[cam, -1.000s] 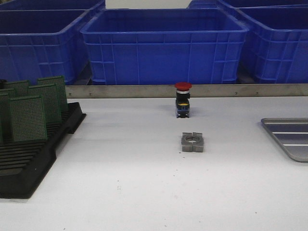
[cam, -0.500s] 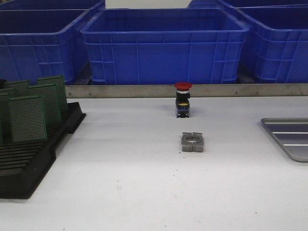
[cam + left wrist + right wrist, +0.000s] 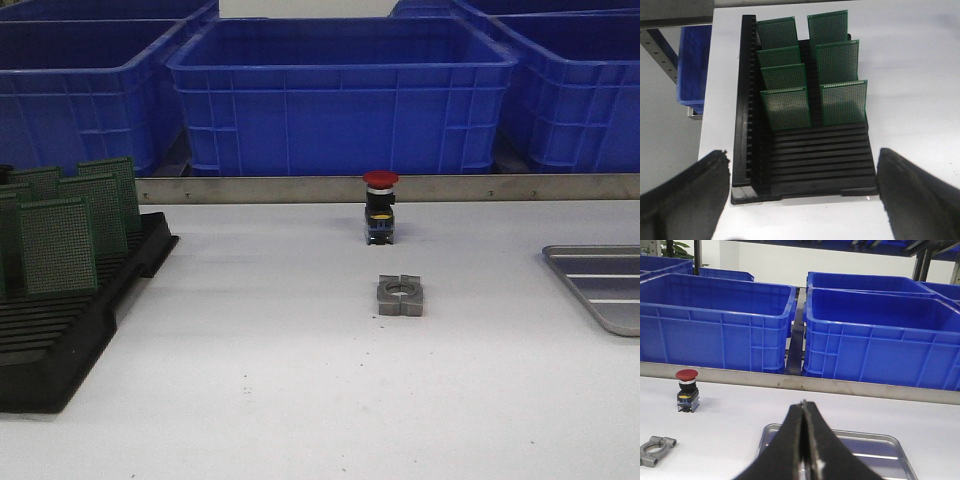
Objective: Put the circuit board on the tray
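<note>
The left end effector (image 3: 800,200) is hanging open over the rack (image 3: 805,165) of upright boards (image 3: 843,102) (right end effector (image 3: 804,440) closed above the tray (image 3: 875,450)).

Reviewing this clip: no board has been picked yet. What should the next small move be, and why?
Probably lower the left tool toward the nearest circuit board in the black rack. Its fingers are spread wide above the rack, holding nothing, and all the boards stand upright in their slots. The right tool is shut over the tray, which holds no board.
</note>
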You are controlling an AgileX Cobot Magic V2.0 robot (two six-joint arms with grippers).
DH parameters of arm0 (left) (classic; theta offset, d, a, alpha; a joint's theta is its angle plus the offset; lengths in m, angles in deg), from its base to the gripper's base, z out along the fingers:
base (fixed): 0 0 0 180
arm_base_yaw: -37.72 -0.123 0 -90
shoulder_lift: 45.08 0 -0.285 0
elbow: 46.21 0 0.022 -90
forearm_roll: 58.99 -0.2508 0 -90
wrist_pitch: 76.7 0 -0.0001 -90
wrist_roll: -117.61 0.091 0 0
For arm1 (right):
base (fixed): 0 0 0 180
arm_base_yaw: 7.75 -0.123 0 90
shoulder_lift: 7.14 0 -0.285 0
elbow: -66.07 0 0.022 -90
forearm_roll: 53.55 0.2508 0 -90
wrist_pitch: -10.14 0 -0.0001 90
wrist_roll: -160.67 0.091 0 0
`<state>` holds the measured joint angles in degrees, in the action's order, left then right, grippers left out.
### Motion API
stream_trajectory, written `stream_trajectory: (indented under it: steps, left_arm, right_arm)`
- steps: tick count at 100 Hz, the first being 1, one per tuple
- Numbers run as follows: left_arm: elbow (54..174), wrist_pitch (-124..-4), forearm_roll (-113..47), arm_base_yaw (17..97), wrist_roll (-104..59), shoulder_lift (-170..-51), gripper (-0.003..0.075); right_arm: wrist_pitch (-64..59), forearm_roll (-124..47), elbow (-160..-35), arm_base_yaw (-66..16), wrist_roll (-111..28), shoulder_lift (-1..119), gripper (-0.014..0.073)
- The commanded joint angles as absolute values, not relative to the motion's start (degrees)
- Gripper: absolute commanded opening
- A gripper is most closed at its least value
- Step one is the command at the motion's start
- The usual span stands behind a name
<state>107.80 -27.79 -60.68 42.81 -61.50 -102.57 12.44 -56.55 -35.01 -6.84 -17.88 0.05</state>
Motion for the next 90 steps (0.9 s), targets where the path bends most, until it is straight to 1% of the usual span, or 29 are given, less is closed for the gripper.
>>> stream_trajectory:
  steps: [1,12,24,35,48,54,69,90]
  left_arm:
    - [109.8,-32.9,-59.0,43.2,-61.4,-103.4,0.0586]
    - [112.8,-32.5,-59.0,43.2,-56.2,-106.9,0.0586]
    - [119.6,-27.7,-59.0,43.2,-46.6,-113.5,0.0586]
    - [126.5,-19.8,-55.1,43.2,-34.5,-121.1,0.0586]
    - [134.0,-7.5,-48.3,43.2,-15.4,-130.2,0.0586]
    - [136.5,-3.8,-45.5,43.2,-8.4,-133.6,0.0586]
    - [139.3,-3.8,-44.6,43.2,2.0,-140.2,0.0586]
    - [139.8,-4.1,-44.5,43.2,15.1,-145.8,0.0586]
  right_arm:
    - [17.0,-57.0,-34.7,-7.0,-18.0,-0.9,-0.0067]
    - [17.0,-57.0,-34.7,-7.0,-18.0,-0.9,-0.0067]
    - [17.0,-57.0,-34.7,-7.0,-18.0,-0.9,-0.0067]
    - [17.0,-57.0,-34.7,-7.0,-18.0,-0.9,-0.0067]
    - [17.0,-57.0,-34.7,-7.0,-18.0,-0.9,-0.0067]
    - [17.0,-57.0,-34.7,-7.0,-18.0,-0.9,-0.0067]
    - [17.0,-57.0,-34.7,-7.0,-18.0,-0.9,-0.0067]
    - [17.0,-57.0,-34.7,-7.0,-18.0,-0.9,-0.0067]
